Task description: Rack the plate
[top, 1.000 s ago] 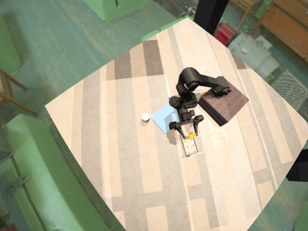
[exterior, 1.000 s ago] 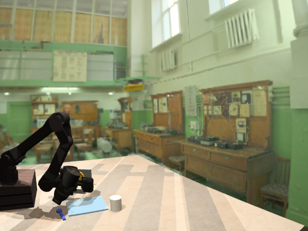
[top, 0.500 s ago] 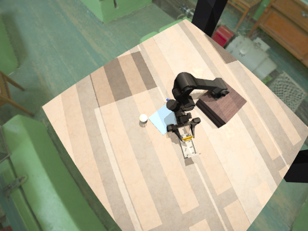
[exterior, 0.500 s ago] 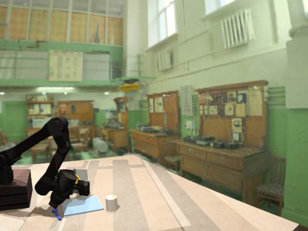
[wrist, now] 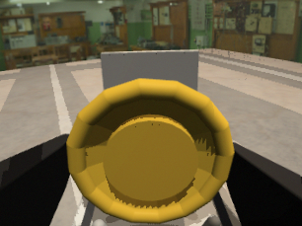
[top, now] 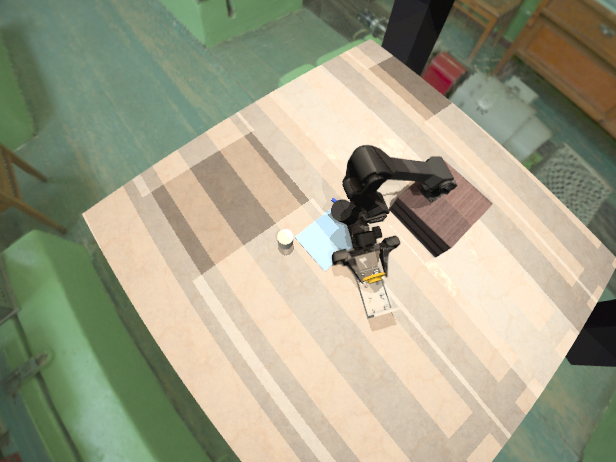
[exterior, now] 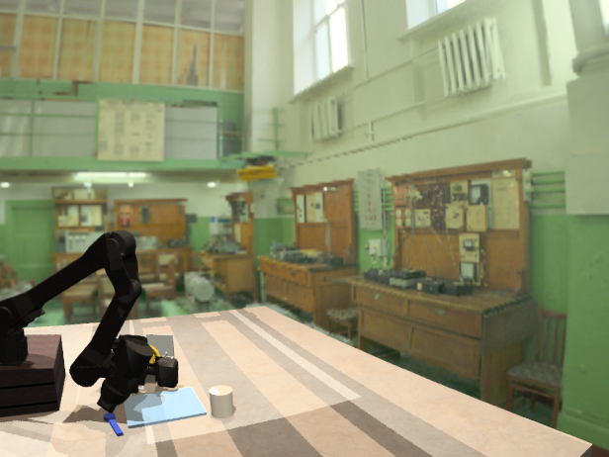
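The yellow plate (top: 373, 278) (exterior: 153, 353) (wrist: 150, 163) stands on edge between the fingers of my gripper (top: 373, 276) (wrist: 150, 148), its face towards the wrist camera. Both fingers meet its sides, so the gripper is shut on it. The pale grey dish rack (top: 376, 302) (exterior: 161, 343) (wrist: 150, 68) is under and beyond the plate. It appears tipped, its far end raised, with a shadow on the table beyond that end. The plate is over the rack's near part. Its lower edge and the slots there are hidden, so I cannot tell whether it sits between rails.
A light blue mat (top: 313, 240) (exterior: 172, 406) lies beside the gripper, with a white cup (top: 284, 239) (exterior: 221, 402) past its corner. A small blue object (top: 334, 200) (exterior: 114, 424) lies near the mat. The arm stands on a dark wooden block (top: 462, 209) (exterior: 35, 375).
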`<action>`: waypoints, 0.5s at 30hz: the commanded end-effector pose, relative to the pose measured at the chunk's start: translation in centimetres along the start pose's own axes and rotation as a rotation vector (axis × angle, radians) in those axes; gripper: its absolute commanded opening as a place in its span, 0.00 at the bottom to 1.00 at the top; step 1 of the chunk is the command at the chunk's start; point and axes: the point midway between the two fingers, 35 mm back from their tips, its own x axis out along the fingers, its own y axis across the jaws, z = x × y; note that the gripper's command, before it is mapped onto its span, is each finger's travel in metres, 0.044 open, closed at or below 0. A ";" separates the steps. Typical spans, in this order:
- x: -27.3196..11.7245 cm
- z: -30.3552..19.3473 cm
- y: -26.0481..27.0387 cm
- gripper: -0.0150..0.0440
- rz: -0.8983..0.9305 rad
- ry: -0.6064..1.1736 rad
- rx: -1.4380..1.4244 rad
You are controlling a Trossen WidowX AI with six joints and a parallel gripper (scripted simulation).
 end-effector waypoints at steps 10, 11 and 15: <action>0.0 0.0 0.0 0.93 0.000 0.000 0.000; 0.0 0.2 0.0 0.93 0.000 0.000 -0.001; 0.0 3.3 -0.4 0.93 -0.001 -0.003 -0.026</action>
